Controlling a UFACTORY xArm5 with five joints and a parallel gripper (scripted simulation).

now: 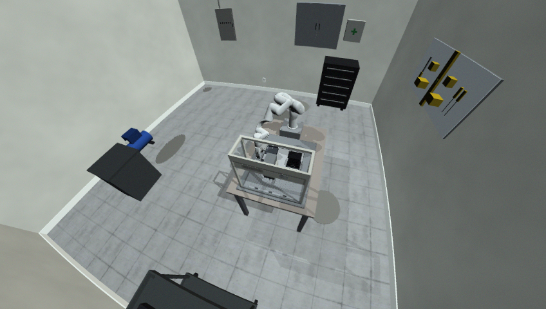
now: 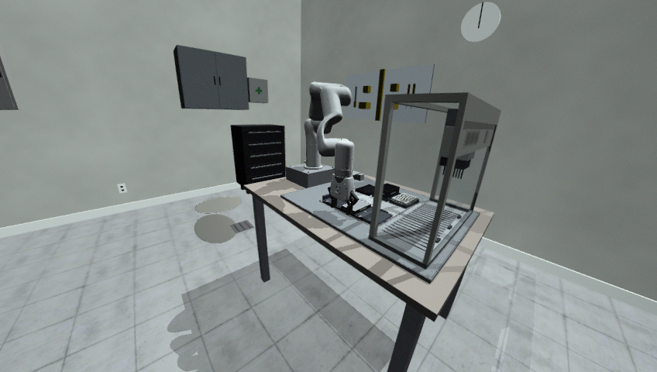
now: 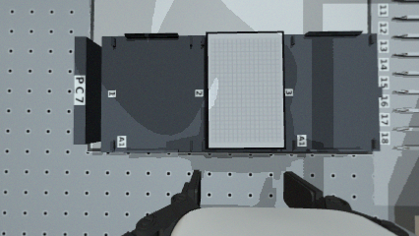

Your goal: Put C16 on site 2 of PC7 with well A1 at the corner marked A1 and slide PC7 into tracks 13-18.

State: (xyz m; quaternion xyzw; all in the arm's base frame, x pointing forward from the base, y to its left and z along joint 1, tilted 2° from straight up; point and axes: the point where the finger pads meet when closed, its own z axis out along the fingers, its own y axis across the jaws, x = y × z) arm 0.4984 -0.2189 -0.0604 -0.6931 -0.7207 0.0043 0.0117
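The long dark-grey plate carrier PC7 (image 3: 152, 113) is the landmark: on its middle site lies a pale, flat rectangular plate with a fine grid top (image 3: 246, 90) (image 2: 359, 204), presumably C16, apparently level. Sites 1 and 3, either side of it, are bare. The black, angular-fingered gripper (image 3: 241, 185) (image 2: 343, 202) stands wide open beside the carrier's long edge, holding nothing. Placing looks done; the push remains, since the thin metal ribs of the rails (image 3: 405, 74) (image 2: 417, 225) begin beyond the carrier's far end, near numbers 13–18.
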